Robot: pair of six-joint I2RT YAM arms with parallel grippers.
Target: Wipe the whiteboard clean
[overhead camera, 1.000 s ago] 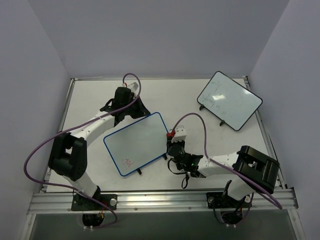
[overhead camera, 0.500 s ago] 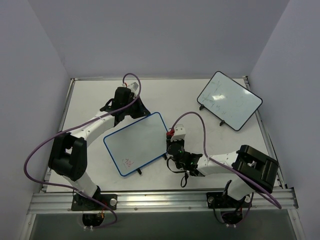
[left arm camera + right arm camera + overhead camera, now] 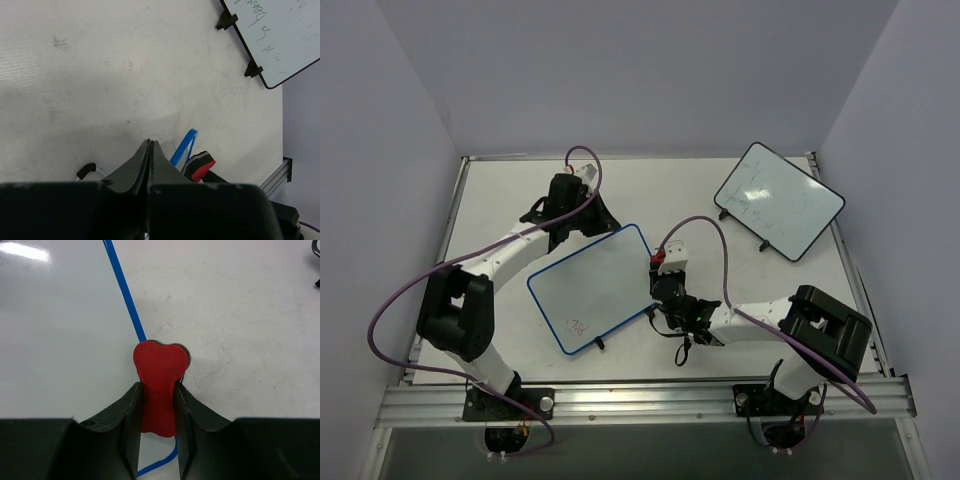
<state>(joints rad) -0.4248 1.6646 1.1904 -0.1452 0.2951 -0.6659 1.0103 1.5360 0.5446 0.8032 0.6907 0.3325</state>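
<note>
The blue-rimmed whiteboard point(image 3: 592, 285) lies tilted at the table's middle, with red scribbles point(image 3: 578, 326) near its front corner. My left gripper point(image 3: 578, 232) is shut at the board's far edge. In the left wrist view the jaws point(image 3: 150, 144) are pressed together, with the blue rim point(image 3: 184, 148) just past them. My right gripper point(image 3: 660, 278) is shut on the red eraser point(image 3: 160, 365). It holds the eraser over the blue rim point(image 3: 122, 287) at the board's right edge. The eraser also shows in the left wrist view point(image 3: 199, 166).
A black-rimmed whiteboard point(image 3: 778, 200) with faint dark marks stands at the back right; it also shows in the left wrist view point(image 3: 280, 35). Purple cables loop off both arms. The table's metal rail point(image 3: 640, 400) runs along the near edge.
My right gripper has moved a little left and away from me with the eraser, up to the board's right rim. The left arm and the board have not moved.
</note>
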